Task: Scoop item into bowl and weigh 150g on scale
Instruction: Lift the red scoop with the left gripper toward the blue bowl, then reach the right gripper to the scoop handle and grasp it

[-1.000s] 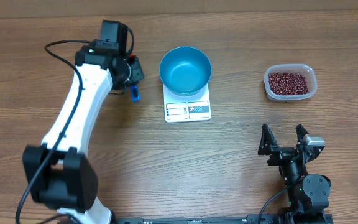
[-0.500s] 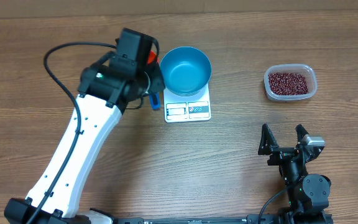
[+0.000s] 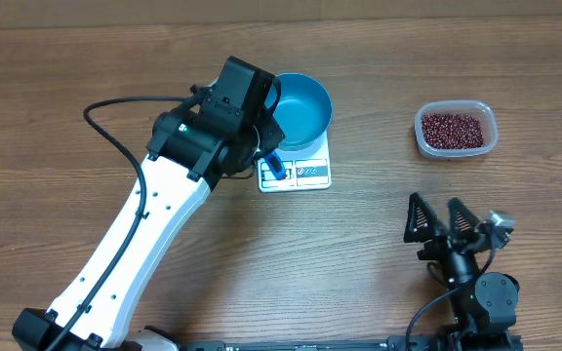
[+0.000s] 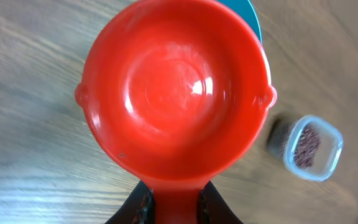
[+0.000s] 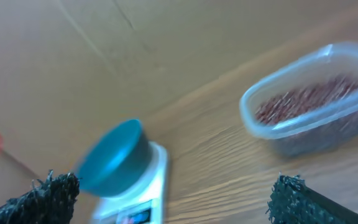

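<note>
My left gripper (image 4: 178,206) is shut on the neck of a red scoop (image 4: 176,87), whose cup faces the camera and is empty. In the overhead view the left arm (image 3: 230,112) hangs over the left rim of the blue bowl (image 3: 303,105), which stands on the white scale (image 3: 301,173). The item, dark red-brown beans (image 3: 453,127), lies in a clear plastic tub (image 3: 456,148) at the right. My right gripper (image 3: 437,220) stands open near the front right with nothing between its fingers. From the right wrist I see the bowl (image 5: 109,158), scale (image 5: 146,196) and tub (image 5: 309,115), all blurred.
A black cable (image 3: 115,122) loops off the left arm over the table's left half. Brown wood tabletop (image 3: 379,244) lies between the scale and my right gripper. A sliver of the bowl (image 4: 254,15) and the tub (image 4: 312,148) show behind the scoop.
The left arm has swung right with the scoop, from left of the scale to over the bowl's left rim. The right gripper has turned slightly.
</note>
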`<act>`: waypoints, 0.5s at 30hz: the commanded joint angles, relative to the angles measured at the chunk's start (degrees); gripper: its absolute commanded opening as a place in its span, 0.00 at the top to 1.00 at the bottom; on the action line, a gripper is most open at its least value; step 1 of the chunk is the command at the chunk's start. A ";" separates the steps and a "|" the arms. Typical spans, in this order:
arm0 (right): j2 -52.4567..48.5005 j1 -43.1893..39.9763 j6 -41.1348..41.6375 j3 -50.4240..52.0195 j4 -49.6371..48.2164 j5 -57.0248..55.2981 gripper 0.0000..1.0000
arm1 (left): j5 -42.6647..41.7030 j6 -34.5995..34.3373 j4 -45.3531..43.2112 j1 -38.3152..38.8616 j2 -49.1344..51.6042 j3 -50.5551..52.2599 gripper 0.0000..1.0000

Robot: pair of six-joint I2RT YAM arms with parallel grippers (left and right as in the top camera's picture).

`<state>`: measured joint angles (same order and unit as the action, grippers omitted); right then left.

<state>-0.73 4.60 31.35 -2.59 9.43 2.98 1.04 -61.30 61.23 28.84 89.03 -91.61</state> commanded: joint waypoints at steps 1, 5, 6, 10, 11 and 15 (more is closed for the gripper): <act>0.57 0.33 23.06 0.11 -0.79 4.98 0.00 | -0.68 -7.96 -0.17 0.81 -0.28 -1.07 0.96; 0.57 0.31 28.89 0.11 -1.05 6.73 0.00 | -0.68 -11.06 -0.15 1.31 -0.26 -1.01 0.96; 0.57 0.31 28.65 0.11 -1.03 6.67 0.00 | -0.68 -11.87 -0.15 1.46 -0.26 -1.01 0.96; 0.57 0.31 28.68 0.11 -1.27 7.61 0.00 | -0.68 -14.69 -0.15 1.97 -0.24 -1.01 0.96; 0.57 0.33 28.65 0.11 -1.22 8.02 0.00 | -0.66 -15.08 -0.15 2.01 -0.22 -1.01 0.96; 0.57 0.33 26.18 0.11 -3.37 13.25 0.00 | -0.68 -15.04 -0.15 1.99 0.66 -1.01 0.96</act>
<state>-0.73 4.60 58.48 -2.59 7.94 11.25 0.43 -74.19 61.23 30.41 89.03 -91.61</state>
